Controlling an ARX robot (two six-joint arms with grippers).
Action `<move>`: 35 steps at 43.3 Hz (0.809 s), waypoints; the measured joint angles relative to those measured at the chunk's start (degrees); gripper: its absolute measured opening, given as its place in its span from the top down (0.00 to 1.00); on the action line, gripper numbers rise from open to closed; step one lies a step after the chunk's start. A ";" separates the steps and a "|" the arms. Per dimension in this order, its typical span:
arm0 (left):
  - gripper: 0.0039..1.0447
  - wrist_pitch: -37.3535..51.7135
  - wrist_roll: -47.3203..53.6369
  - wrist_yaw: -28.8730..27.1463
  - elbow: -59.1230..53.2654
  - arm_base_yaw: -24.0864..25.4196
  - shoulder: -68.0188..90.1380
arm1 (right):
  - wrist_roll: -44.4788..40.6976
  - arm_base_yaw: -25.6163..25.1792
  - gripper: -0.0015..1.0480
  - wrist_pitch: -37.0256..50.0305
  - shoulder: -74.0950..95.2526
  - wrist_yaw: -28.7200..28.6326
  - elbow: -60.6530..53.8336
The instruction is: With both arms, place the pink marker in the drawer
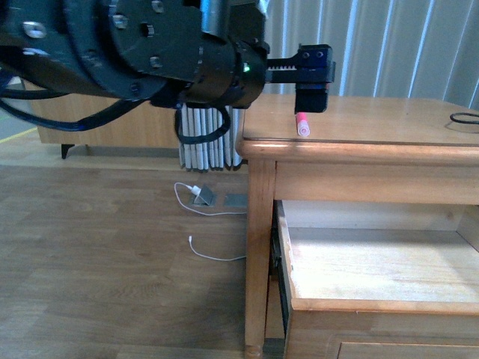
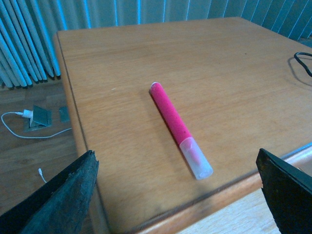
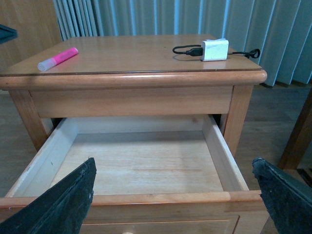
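The pink marker (image 1: 303, 124) lies flat on the cabinet top near its front left corner, pale cap toward the edge. My left gripper (image 1: 312, 88) hovers above and in front of it. In the left wrist view the marker (image 2: 173, 120) lies between and ahead of the open left gripper (image 2: 175, 161), touching neither finger. The drawer (image 1: 352, 303) stands pulled out and holds nothing. My right gripper (image 3: 174, 163) is open in front of the drawer (image 3: 126, 199), above its front rim. From there the marker (image 3: 57, 58) shows at the top's far left.
A white charger block (image 3: 214, 49) with a black cable (image 1: 465, 120) lies on the right of the cabinet top. White cables (image 1: 213, 254) and a floor socket (image 1: 203, 196) are on the wooden floor left of the cabinet. Vertical blinds hang behind.
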 joint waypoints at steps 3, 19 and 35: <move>0.06 -2.01 -0.37 -0.42 4.63 -0.55 3.23 | 0.00 0.00 0.08 0.00 0.00 0.00 0.00; 0.06 -14.71 -0.79 -3.65 23.15 -2.21 15.32 | 0.00 0.02 0.08 0.00 0.00 0.00 0.00; 0.06 -23.96 -0.44 -4.17 31.74 -2.82 19.69 | 0.00 0.04 0.08 0.00 0.00 0.00 0.00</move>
